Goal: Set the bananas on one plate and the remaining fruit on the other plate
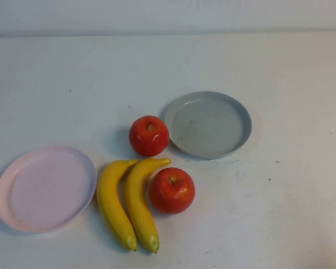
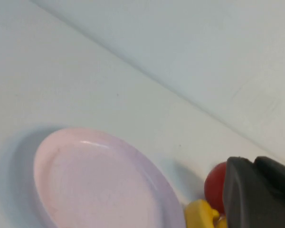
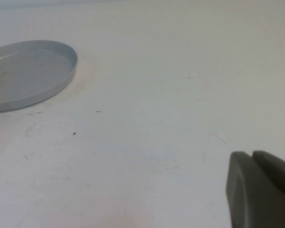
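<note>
Two yellow bananas [image 1: 113,202] [image 1: 140,203] lie side by side on the table between the plates. One red apple [image 1: 149,135] sits behind them and a second apple [image 1: 172,190] touches the right banana. The pale pink plate [image 1: 45,188] is at the left and the grey plate [image 1: 207,124] at centre right; nothing lies on either. Neither gripper shows in the high view. The left gripper [image 2: 254,161] is shut and empty, near the pink plate [image 2: 99,180], an apple [image 2: 213,187] and a banana tip [image 2: 199,216]. The right gripper [image 3: 252,155] is shut and empty, away from the grey plate [image 3: 23,71].
The white table [image 1: 291,213] meets a pale back wall [image 1: 168,14] at the far edge. Bare table surface lies to the right of the grey plate and in front of the fruit.
</note>
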Motion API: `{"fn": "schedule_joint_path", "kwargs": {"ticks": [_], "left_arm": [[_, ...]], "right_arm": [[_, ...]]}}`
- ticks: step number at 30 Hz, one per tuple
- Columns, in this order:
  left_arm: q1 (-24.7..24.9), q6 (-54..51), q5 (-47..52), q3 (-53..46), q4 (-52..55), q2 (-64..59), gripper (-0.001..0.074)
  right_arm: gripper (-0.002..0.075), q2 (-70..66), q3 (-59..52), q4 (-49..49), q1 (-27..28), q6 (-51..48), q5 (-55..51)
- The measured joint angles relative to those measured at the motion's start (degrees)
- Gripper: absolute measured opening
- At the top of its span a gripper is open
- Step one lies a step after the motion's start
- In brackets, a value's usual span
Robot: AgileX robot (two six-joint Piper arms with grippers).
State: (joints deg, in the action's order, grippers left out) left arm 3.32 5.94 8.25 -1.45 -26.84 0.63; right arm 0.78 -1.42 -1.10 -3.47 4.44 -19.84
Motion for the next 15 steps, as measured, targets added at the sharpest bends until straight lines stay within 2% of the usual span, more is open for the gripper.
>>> {"fn": "schedule_joint_path", "kwargs": {"ticks": [6, 10, 15], "left_arm": [[0.0, 0.2, -1.0, 0.4, -2.0, 0.0, 0.0003], [0.0, 0.2, 9.0, 7.0, -2.0, -3.2, 0.0000], [0.0, -5.1, 26.6, 20.4, -0.5, -17.2, -0.0001]], "right_arm": [[-0.0017, 0.0, 0.0, 0.0, 0.0, 0.0, 0.0], [-0.0017, 0.0, 0.0, 0.0, 0.0, 0.0, 0.0], [-0.0017, 0.0, 0.0, 0.0, 0.0, 0.0, 0.0]]}}
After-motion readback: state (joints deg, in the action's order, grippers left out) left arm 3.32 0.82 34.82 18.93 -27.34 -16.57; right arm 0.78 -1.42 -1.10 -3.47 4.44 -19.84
